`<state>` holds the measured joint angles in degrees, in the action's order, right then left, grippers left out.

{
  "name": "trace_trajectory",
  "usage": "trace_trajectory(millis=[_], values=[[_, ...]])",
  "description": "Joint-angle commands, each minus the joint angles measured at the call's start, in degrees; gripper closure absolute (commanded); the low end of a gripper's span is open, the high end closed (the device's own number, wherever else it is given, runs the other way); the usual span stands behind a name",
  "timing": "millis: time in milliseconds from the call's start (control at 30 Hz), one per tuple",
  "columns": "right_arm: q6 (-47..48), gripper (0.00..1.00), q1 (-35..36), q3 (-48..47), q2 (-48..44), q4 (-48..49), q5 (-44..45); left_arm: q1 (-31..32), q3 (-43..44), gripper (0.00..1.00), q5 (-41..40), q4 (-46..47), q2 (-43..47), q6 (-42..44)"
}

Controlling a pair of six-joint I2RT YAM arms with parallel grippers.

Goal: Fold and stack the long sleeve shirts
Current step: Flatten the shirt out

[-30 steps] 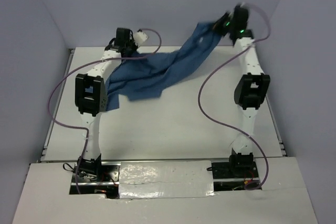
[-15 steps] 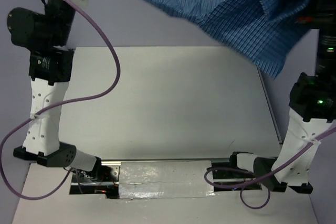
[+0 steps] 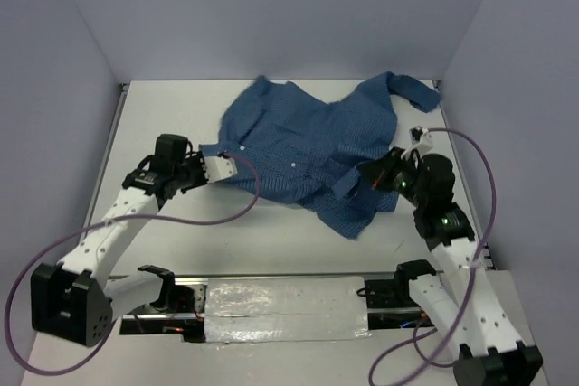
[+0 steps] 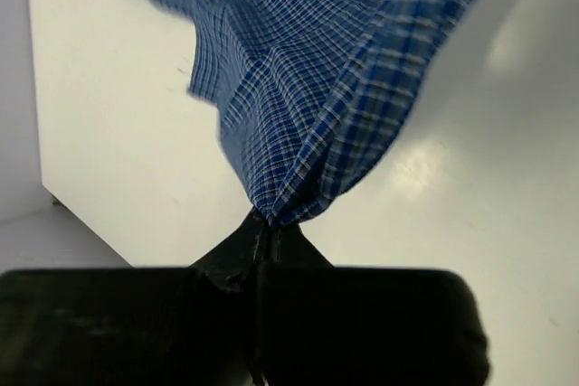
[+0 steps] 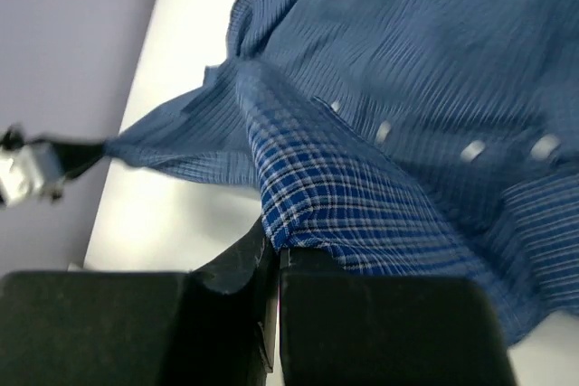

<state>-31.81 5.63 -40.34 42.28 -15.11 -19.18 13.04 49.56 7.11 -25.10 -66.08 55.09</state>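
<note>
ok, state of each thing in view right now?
Blue finely checked long-sleeve button-up shirt: unfolded, lying rumpled on the white table, near edge pinched at both sides.
Left end effector: shut on the shirt's cloth.
Right end effector: shut on the shirt's cloth.

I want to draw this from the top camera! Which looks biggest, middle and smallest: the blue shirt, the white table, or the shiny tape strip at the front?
Largest: white table.
Middle: blue shirt, spread over part of the table's far half.
Smallest: shiny tape strip, between the two arm bases. None of them look close in size.
</note>
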Motion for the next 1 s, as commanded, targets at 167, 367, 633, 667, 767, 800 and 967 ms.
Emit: trace_trajectory(millis=[167,367,633,667,767,800,967], values=[[-2.6,1.00,7.3,2.2,-11.0,-12.5,4.3,-0.4,-4.0,1.00,-1.0,-9.3,12.6,-2.7],[-1.4,1.00,7.4,-1.3,-7.7,-23.2,3.2,-0.7,-7.7,1.00,-2.0,-15.2,17.7,-1.4],[-1.8,1.00,7.3,-2.2,-10.0,-30.5,3.8,-1.3,-13.7,1.00,-9.7,-20.5,21.6,-3.9],[-2.4,1.00,7.5,-2.1,-10.3,-32.2,3.5,-1.6,-14.2,1.00,-10.5,-22.9,22.0,-4.5],[-3.7,1.00,7.4,-0.4,-7.8,-31.7,0.9,-2.1,-16.8,1.00,-11.7,-23.6,23.9,-5.5],[-3.9,1.00,7.4,-0.3,-6.1,-29.5,0.6,-2.1,-17.7,1.00,-11.1,-22.6,24.2,-4.5],[7.2,1.00,6.2,-25.5,27.7,-14.4,-0.7,-2.2,-11.3,1.00,-9.6,-0.2,4.4,-0.5]])
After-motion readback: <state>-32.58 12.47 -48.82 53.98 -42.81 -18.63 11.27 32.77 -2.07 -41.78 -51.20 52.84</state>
